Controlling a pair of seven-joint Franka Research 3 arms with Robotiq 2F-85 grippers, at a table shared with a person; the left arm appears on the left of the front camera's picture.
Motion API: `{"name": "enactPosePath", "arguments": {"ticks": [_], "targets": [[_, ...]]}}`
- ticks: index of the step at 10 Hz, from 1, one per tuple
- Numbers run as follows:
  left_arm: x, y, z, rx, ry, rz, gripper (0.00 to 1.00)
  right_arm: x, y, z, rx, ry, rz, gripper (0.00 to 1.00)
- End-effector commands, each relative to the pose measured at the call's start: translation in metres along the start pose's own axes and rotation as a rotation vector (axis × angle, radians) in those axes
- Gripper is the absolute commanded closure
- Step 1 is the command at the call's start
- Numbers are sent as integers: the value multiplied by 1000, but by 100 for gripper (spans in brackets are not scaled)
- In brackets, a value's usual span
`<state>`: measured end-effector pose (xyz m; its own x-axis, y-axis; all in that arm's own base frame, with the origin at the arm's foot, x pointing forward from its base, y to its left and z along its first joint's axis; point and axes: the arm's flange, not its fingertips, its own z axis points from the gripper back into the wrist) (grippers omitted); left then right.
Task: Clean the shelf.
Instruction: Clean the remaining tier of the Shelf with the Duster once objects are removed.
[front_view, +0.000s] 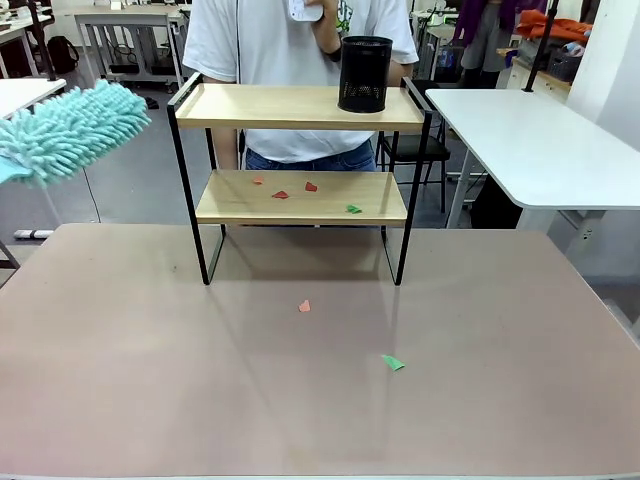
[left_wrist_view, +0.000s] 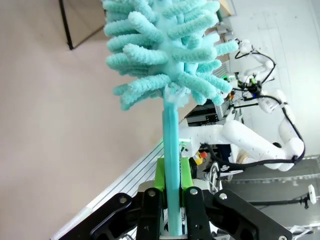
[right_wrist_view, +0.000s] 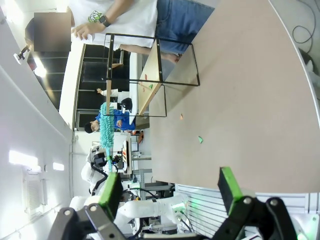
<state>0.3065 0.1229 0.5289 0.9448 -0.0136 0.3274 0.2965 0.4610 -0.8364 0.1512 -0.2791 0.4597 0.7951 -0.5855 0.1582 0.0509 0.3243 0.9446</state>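
Note:
The shelf (front_view: 300, 200) stands at the far middle of the brown table (front_view: 150, 370), with small red and green paper scraps (front_view: 310, 187) on its lower board. In the left wrist view my left gripper (left_wrist_view: 172, 186) is shut on the handle of a teal fluffy duster (left_wrist_view: 165, 55). The duster head (front_view: 65, 130) hangs in the air at the far left, well apart from the shelf. My right gripper (right_wrist_view: 170, 191) is open and holds nothing; it sits off the near table edge, with the shelf (right_wrist_view: 150, 65) far ahead of it.
A black mesh pen holder (front_view: 365, 75) stands on the top board at the right. One red scrap (front_view: 304, 306) and one green scrap (front_view: 393, 362) lie on the table in front. A person (front_view: 290, 60) stands right behind the shelf. White table (front_view: 540, 140) at right.

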Motion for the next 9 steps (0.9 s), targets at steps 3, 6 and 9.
{"name": "enactPosePath", "arguments": {"ticks": [3, 6, 9], "targets": [[-117, -65, 5, 37, 266, -265, 88, 1, 2, 0, 21, -10, 29, 0], [-136, -85, -41, 58, 586, -419, 88, 1, 2, 0, 21, -10, 29, 0], [-98, -104, -125, 159, 643, -326, 88, 1, 2, 0, 21, -10, 29, 0]]}}
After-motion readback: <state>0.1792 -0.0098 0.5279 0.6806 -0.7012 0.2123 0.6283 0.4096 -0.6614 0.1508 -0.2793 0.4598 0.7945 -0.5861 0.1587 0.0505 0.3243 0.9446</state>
